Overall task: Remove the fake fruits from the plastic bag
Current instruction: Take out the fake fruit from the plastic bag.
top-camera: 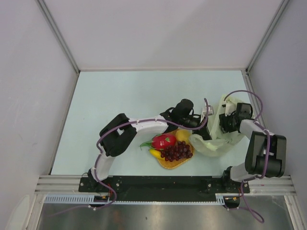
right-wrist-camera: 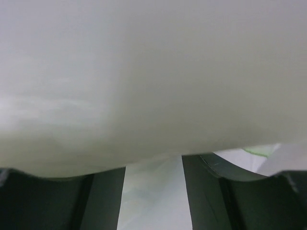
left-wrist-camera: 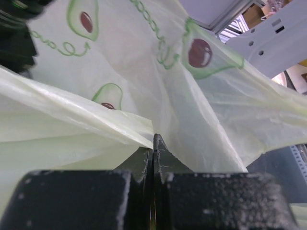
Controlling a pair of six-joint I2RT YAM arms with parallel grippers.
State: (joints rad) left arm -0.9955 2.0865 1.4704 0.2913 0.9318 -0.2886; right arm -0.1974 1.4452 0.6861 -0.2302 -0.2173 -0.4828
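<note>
The pale cream plastic bag [top-camera: 214,145] with avocado prints lies crumpled at the right, between my two grippers. Four fake fruits lie outside it on a round orange woven mat [top-camera: 169,165]: the red-pink dragon fruit [top-camera: 164,141], the yellow lemon [top-camera: 183,135], the yellow banana [top-camera: 154,154] and the dark grape bunch [top-camera: 178,151]. My left gripper [top-camera: 205,131] is shut, pinching a fold of the bag [left-wrist-camera: 206,110] at its fingertips [left-wrist-camera: 153,143]. My right gripper [top-camera: 222,123] is open, its fingers [right-wrist-camera: 207,184] apart, with bag film [right-wrist-camera: 144,72] draped over them and hiding their tips.
Grey enclosure walls stand on the left, right and far sides of the pale blue table [top-camera: 129,96]. A black base rail [top-camera: 158,184] runs along the near edge. The right arm's white link [left-wrist-camera: 268,43] shows behind the bag in the left wrist view.
</note>
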